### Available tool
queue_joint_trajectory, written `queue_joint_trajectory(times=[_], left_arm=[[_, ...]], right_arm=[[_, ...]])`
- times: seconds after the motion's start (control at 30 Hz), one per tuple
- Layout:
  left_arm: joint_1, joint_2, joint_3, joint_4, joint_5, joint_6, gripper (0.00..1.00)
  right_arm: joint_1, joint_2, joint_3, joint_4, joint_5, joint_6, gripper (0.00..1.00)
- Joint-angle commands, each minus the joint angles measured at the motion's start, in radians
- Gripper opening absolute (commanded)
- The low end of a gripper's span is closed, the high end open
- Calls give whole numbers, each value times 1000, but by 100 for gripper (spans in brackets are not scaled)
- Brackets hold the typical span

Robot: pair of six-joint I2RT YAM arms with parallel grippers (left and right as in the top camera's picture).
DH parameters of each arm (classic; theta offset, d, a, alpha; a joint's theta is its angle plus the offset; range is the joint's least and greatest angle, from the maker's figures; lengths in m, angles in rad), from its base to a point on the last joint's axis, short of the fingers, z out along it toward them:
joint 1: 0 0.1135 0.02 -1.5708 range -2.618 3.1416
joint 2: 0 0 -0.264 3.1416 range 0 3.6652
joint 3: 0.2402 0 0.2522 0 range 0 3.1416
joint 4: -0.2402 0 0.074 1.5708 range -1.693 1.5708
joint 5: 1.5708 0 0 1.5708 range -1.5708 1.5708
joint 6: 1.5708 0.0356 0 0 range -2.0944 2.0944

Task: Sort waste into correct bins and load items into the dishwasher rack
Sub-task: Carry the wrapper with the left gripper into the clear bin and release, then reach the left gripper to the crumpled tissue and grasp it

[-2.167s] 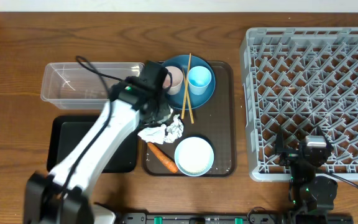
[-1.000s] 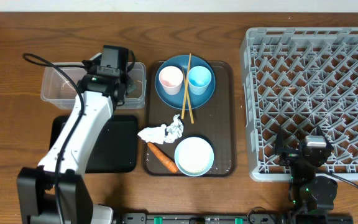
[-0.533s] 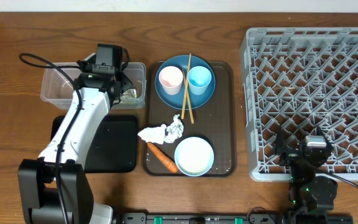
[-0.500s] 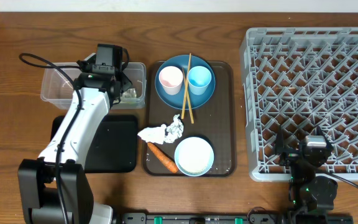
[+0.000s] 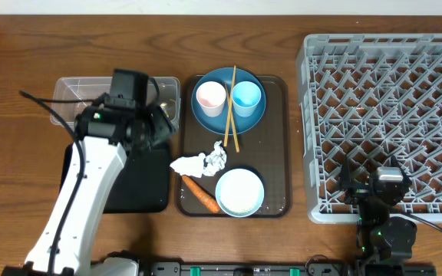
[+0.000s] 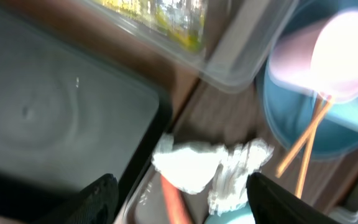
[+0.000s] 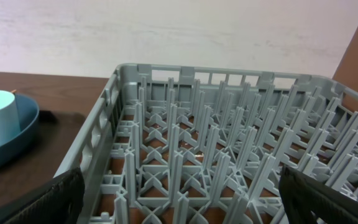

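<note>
Wrapper (image 6: 166, 17) blurred inside clear tub (image 6: 241, 59); left gripper (image 6: 186, 194) and right gripper (image 7: 182, 199) both agape, empty.

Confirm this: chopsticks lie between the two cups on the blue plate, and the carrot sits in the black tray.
The carrot lies on the brown serving tray beside the bowl, not in the black tray; the overhead view shows it. The rest holds.
</note>
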Motion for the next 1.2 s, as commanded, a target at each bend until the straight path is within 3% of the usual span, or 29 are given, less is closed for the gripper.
queue_joint_trajectory(times=[0.0, 0.1, 0.2, 0.4, 0.7, 1.17], left_arm=[[-40, -4, -6, -73, 21, 13, 69], [-83, 2, -6, -139, 21, 13, 86], [-132, 5, -6, -153, 37, 12, 87], [-261, 17, -6, -73, 46, 6, 66], [-365, 113, -6, 13, 11, -34, 66], [-385, 338, -6, 68, 5, -29, 65]], right_arm=[[-2, 0, -2, -4, 7, 16, 99], [-2, 0, -2, -4, 7, 16, 99], [-2, 0, -2, -4, 6, 16, 99], [-2, 0, -2, -4, 6, 16, 99], [-2, 0, -2, -4, 6, 16, 99], [-2, 0, -2, -4, 7, 16, 99]])
